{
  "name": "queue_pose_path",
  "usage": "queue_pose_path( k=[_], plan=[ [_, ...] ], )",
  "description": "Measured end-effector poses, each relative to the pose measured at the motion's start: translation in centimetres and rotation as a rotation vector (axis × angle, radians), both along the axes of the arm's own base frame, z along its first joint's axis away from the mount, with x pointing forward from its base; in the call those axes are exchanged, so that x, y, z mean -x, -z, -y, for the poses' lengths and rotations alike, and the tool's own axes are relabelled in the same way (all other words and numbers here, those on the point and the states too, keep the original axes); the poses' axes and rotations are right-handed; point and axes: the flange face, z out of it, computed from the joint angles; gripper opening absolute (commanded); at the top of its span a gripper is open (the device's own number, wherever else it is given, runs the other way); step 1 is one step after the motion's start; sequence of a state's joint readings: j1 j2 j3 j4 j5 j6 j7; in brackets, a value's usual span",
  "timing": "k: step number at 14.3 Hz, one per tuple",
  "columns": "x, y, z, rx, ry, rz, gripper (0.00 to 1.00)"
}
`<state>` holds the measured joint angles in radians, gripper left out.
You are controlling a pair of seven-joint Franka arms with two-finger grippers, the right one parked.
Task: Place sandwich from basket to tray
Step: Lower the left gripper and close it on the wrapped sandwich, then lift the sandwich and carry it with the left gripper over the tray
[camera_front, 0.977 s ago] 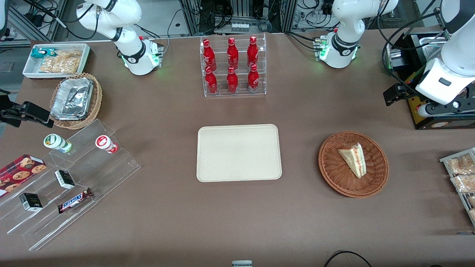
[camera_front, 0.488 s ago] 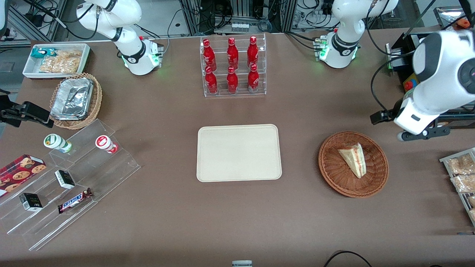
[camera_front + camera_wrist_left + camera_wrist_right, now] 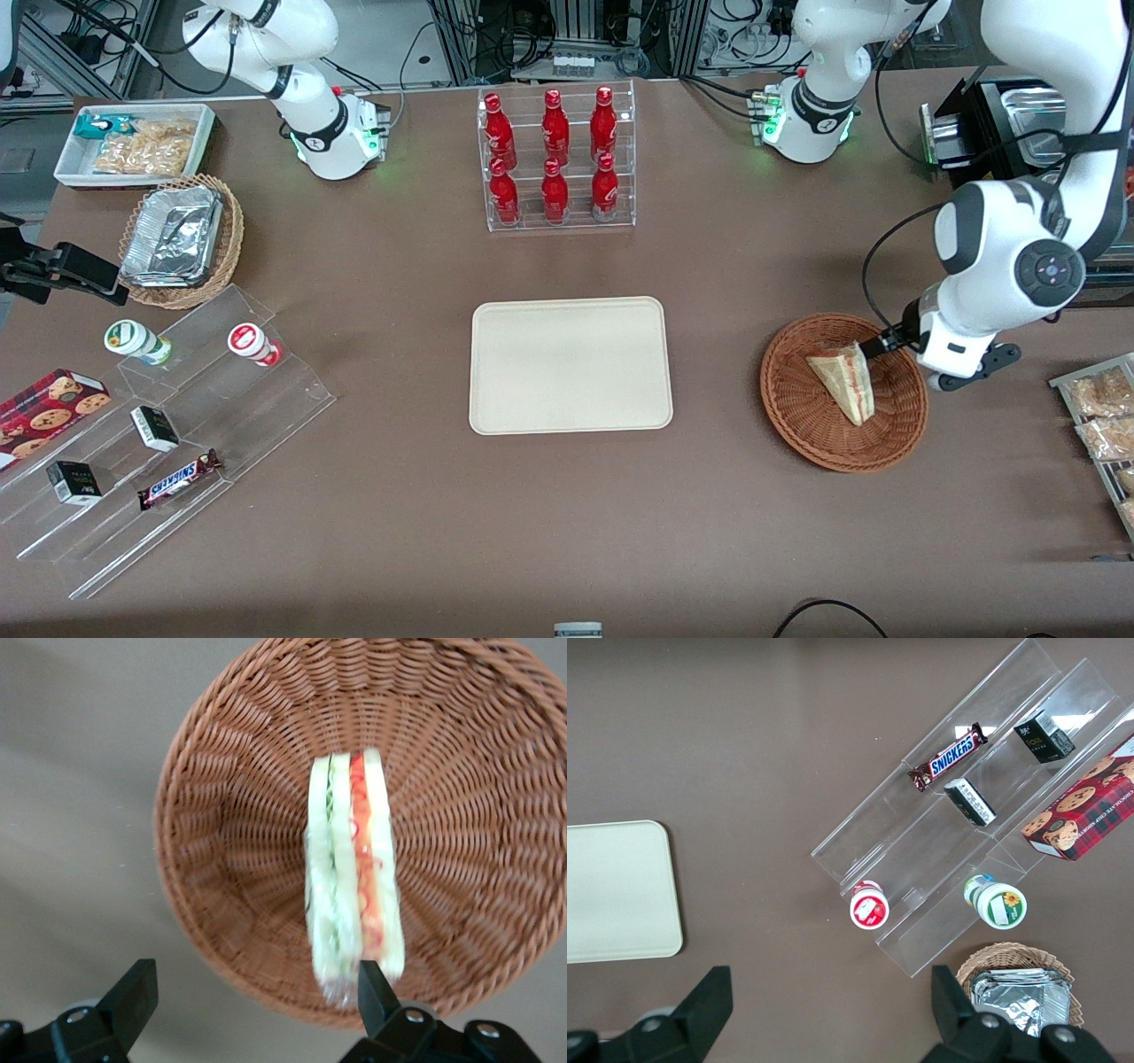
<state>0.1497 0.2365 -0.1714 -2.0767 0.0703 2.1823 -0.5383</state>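
The sandwich (image 3: 846, 379) (image 3: 354, 877), a wrapped pale wedge with red filling, lies in the round reddish-brown wicker basket (image 3: 797, 408) (image 3: 239, 842). My left gripper (image 3: 970, 368) (image 3: 255, 983) hangs above the basket's rim on the working arm's side. It is open and holds nothing. One fingertip (image 3: 368, 979) shows in front of the sandwich's end, the other (image 3: 142, 979) over bare table. The cream tray (image 3: 569, 365) (image 3: 616, 890) lies flat mid-table with nothing on it, beside the basket toward the parked arm's end.
A clear rack of red bottles (image 3: 556, 159) stands farther from the front camera than the tray. Bagged snacks (image 3: 1103, 416) lie at the working arm's table end, and black equipment (image 3: 992, 115) sits there too. Acrylic steps (image 3: 177, 425) with small goods are toward the parked arm's end.
The left arm has swung from beside the black equipment toward the front camera and down, bringing the gripper to the basket's rim. Sandwich, basket and tray have not moved.
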Motion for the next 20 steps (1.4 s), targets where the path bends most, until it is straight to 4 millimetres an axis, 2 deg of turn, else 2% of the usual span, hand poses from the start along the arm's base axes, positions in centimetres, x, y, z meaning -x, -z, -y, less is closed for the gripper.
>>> queue_pose_path(
  k=[4,8,12,13,14,15,16,18,20],
  plan=[
    [-0.7,2.4,0.1,0.007,-0.074,0.023,1.00],
    [-1.5,2.9,0.7,0.014,-0.113,0.047,1.00],
    [-1.9,5.2,2.8,0.050,-0.129,0.070,1.00],
    [-2.0,5.7,3.5,0.057,-0.127,0.071,0.83],
    [-1.9,6.2,4.0,0.060,-0.125,0.066,0.50],
    [-1.8,6.6,4.2,0.060,-0.123,0.061,0.29],
    [-1.8,6.7,4.3,0.060,-0.123,0.059,0.14],
    [-1.9,6.6,4.2,0.059,-0.123,0.057,0.06],
    [-2.0,6.3,4.1,0.059,-0.119,0.054,0.06]
  ],
)
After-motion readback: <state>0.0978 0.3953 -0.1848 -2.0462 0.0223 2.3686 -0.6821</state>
